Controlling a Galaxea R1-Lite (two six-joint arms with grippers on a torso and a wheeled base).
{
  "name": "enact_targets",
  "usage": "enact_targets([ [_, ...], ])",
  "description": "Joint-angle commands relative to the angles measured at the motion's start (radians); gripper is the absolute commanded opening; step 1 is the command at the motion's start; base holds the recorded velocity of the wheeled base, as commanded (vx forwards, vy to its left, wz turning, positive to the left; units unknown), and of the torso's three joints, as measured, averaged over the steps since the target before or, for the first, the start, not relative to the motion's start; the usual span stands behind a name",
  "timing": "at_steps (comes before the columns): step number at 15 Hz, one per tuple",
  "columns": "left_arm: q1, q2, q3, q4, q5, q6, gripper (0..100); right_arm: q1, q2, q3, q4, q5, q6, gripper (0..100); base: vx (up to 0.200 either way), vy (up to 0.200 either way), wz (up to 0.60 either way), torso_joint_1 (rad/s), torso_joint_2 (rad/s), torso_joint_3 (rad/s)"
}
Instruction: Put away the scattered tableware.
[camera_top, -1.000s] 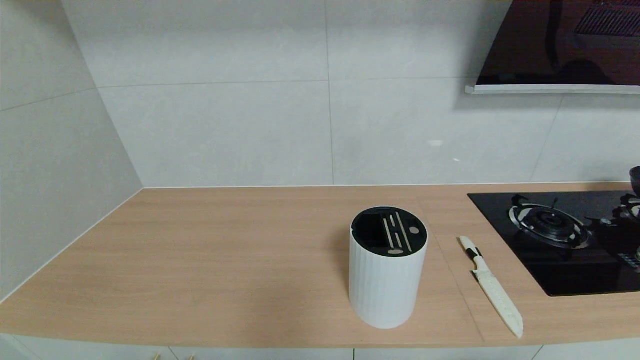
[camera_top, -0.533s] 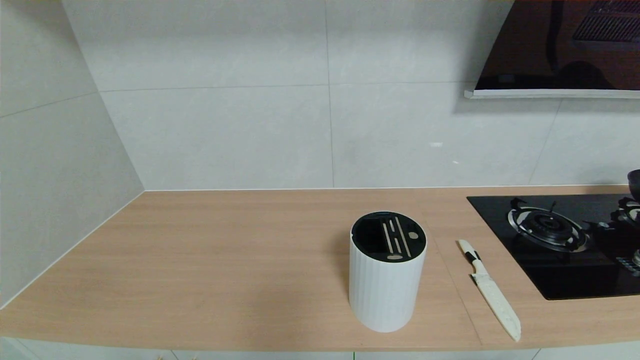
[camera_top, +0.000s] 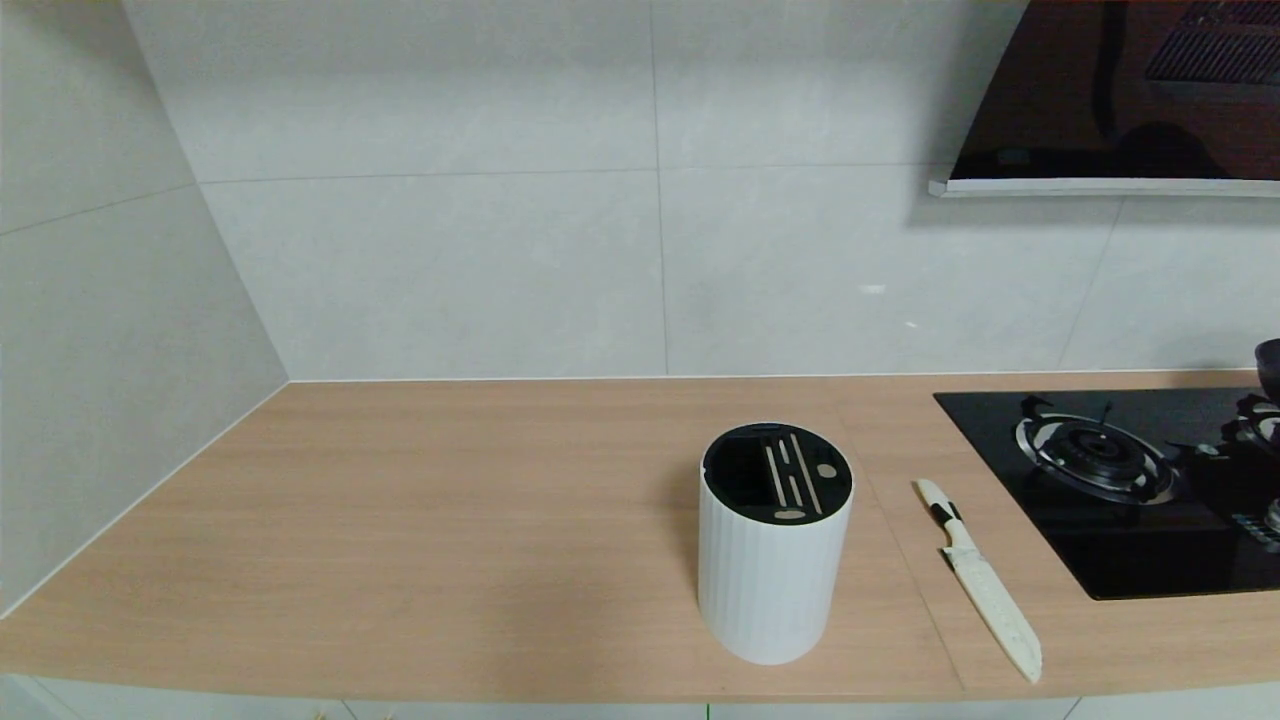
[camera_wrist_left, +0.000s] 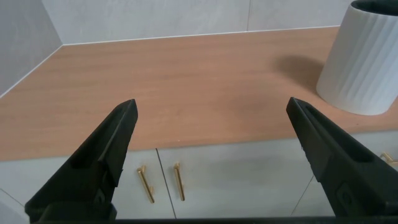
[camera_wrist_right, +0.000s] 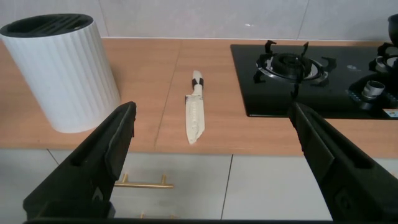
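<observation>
Holds left tool (camera_wrist_left: 210, 106) and right tool (camera_wrist_right: 211, 107) spread wide, empty, before the near edge of the light wooden table (camera_top: 450, 500). Finds white speckled knife (camera_top: 975, 575), handle cream and black, lying flat between white ribbed cylindrical holder (camera_top: 775, 560) and black gas hob (camera_top: 1120, 545), touching neither.

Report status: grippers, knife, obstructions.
Left gripper open, empty. Right gripper open, empty. Knife flat on counter between holder and stove. Holder stands clear of it.
</observation>
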Motion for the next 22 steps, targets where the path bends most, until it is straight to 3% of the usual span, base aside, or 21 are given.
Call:
enact_targets([
  [1, 0.000, 0.000, 0.000, 0.000, 0.001, -0.001, 100, 0.000, 0.001, -0.002, 0.000, 0.000, -0.002, 100, 0.000, 0.000, 0.00, 0.000, 0.00, 0.000],
  [3, 0.000, 0.000, 0.000, 0.000, 0.001, 0.000, 100, 0.004, 0.016, -0.060, -0.006, 0.014, 0.009, 100, 0.000, 0.000, 0.00, 0.000, 0.00, 0.000],
  [4, 0.000, 0.000, 0.000, 0.000, -0.001, 0.002, 100, 0.027, 0.090, -0.158, -0.005, 0.037, 0.053, 100, 0.000, 0.000, 0.00, 0.000, 0.00, 0.000],
  [7, 0.000, 0.000, 0.000, 0.000, 0.001, 0.000, 100, 0.052, 0.234, -0.201, -0.006, 0.044, 0.052, 100, 0.000, 0.000, 0.00, 0.000, 0.00, 0.000],
  [8, 0.000, 0.000, 0.000, 0.000, -0.001, 0.000, 100, 0.058, 0.415, -0.236, -0.006, 0.046, 0.047, 100, 0.000, 0.000, 0.00, 0.000, 0.00, 0.000],
  [13, 0.000, 0.000, 0.000, 0.000, -0.001, 0.002, 100, 0.095, 0.772, -0.345, -0.023, 0.048, 0.049, 100, 0.000, 0.000, 0.00, 0.000, 0.00, 0.000],
  [15, 0.000, 0.000, 0.000, 0.000, -0.001, 0.000, 100, 0.149, 0.891, -0.336, -0.112, 0.046, 0.053, 100, 0.000, 0.000, 0.00, 0.000, 0.00, 0.000],
  [22, 0.000, 0.000, 0.000, 0.000, -0.001, 0.000, 100, 0.150, 1.305, -0.356, -0.380, 0.043, 0.049, 100, 0.000, 0.000, 0.00, 0.000, 0.00, 0.000],
])
